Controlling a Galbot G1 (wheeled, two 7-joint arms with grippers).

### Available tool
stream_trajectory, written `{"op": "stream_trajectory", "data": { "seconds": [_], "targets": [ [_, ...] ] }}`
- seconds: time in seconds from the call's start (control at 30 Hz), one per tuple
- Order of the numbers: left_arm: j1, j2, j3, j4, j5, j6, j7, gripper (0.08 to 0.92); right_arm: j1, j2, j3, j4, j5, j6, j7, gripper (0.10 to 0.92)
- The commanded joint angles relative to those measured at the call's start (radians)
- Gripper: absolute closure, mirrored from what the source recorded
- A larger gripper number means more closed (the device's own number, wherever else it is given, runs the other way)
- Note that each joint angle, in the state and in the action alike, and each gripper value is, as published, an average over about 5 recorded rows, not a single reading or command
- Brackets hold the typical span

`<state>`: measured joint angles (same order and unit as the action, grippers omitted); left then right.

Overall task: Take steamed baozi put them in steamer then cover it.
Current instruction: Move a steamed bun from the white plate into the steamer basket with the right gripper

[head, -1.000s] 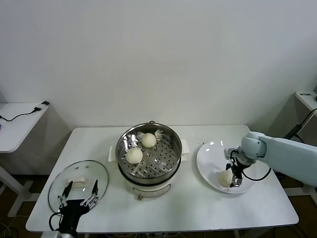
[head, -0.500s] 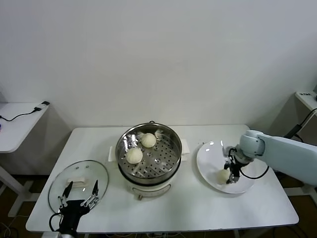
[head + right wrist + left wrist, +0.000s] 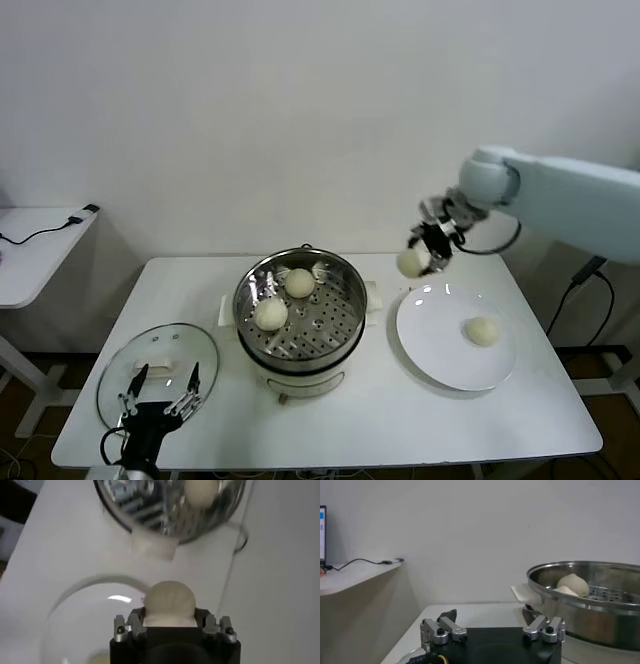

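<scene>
My right gripper [image 3: 421,254] is shut on a cream-white baozi [image 3: 411,263] and holds it in the air above the gap between the steamer [image 3: 345,296] and the white plate [image 3: 436,345]. The wrist view shows the bun [image 3: 169,601] between the jaws. Two baozi [image 3: 299,282] [image 3: 270,314] lie in the steel steamer on its cream base. One baozi [image 3: 482,331] stays on the plate. The glass cover [image 3: 140,370] with its cream handle lies flat at the table's front left. My left gripper [image 3: 160,392] is open, parked at the cover's near edge.
A side table [image 3: 30,250] with a cable stands at the far left. The steamer's rim [image 3: 580,570] rises close beside my left gripper in the left wrist view. A cream tab sticks out from the cooker base [image 3: 152,547].
My right gripper has lifted a baozi off the plate and carried it up and left toward the steamer. One baozi now shows on the plate. The left arm has not moved.
</scene>
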<state>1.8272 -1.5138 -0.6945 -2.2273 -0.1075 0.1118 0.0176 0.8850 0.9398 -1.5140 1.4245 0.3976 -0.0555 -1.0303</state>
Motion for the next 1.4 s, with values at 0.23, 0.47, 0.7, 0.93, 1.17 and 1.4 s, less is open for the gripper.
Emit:
{"op": "stream_trajectory", "data": {
  "seconds": [0.23, 0.47, 0.7, 0.93, 1.17, 1.4],
  "targets": [
    [0.002, -0.005, 0.001, 0.000, 0.006, -0.003, -0.001, 0.177, 0.064, 0.409, -0.026, 0.221, -0.254, 0.476, -0.012, 0.371],
    [0.013, -0.007, -0.001, 0.000, 0.003, -0.012, -0.003, 0.177, -0.055, 0.429, -0.073, 0.162, -0.383, 0.484, 0.035, 0.370],
    [0.014, -0.008, -0.005, 0.000, -0.002, -0.014, -0.005, 0.177, -0.146, 0.435, -0.091, 0.107, -0.479, 0.439, 0.092, 0.369],
    [0.013, -0.011, -0.004, 0.000, -0.004, -0.016, -0.006, 0.177, -0.186, 0.456, -0.088, 0.061, -0.486, 0.413, 0.107, 0.369],
    [0.015, -0.010, -0.004, 0.000, -0.006, -0.020, -0.006, 0.177, -0.212, 0.467, -0.089, 0.029, -0.506, 0.401, 0.116, 0.291],
    [0.014, -0.008, -0.004, 0.000, -0.005, -0.021, -0.006, 0.177, -0.166, 0.438, -0.058, 0.037, -0.381, 0.402, 0.091, 0.232]
  ]
}}
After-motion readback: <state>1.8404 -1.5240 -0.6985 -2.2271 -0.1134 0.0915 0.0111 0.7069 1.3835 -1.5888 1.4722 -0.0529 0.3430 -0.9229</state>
